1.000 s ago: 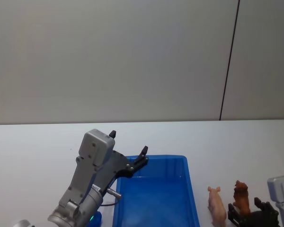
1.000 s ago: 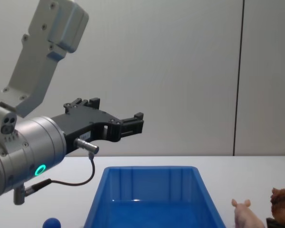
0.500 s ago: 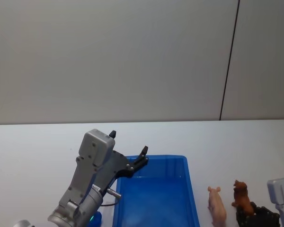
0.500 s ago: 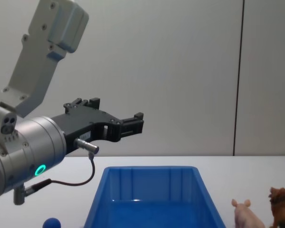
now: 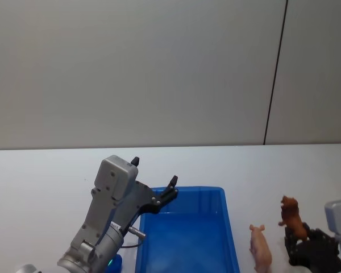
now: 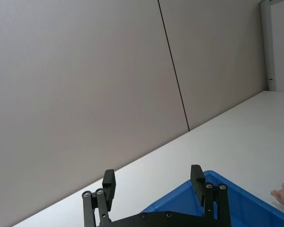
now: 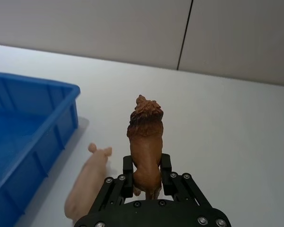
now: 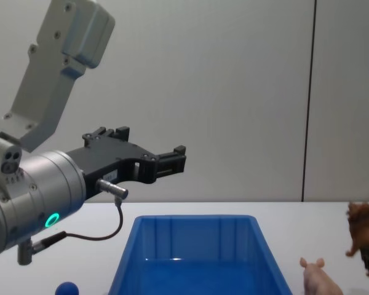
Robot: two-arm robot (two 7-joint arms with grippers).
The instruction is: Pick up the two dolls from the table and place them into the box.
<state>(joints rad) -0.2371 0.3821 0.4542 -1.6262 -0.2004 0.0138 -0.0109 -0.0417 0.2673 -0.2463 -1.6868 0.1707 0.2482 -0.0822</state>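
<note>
L gripper (image 5: 154, 171) hangs over the far-left corner of the blue box (image 5: 216, 189), fingers spread wide, nothing between them. The box sits on the white table (image 5: 45, 170) and looks empty. Just right of the box, the pink pig (image 5: 261, 248) is on the table, long axis roughly parallel to the box's right wall. Farther right, R gripper (image 7: 146, 164) has its fingers clamped on the brown lion (image 5: 291, 216), upright and clear of the table. The box lies left of the lion w/ the pig between; R arm is nearer both.
</note>
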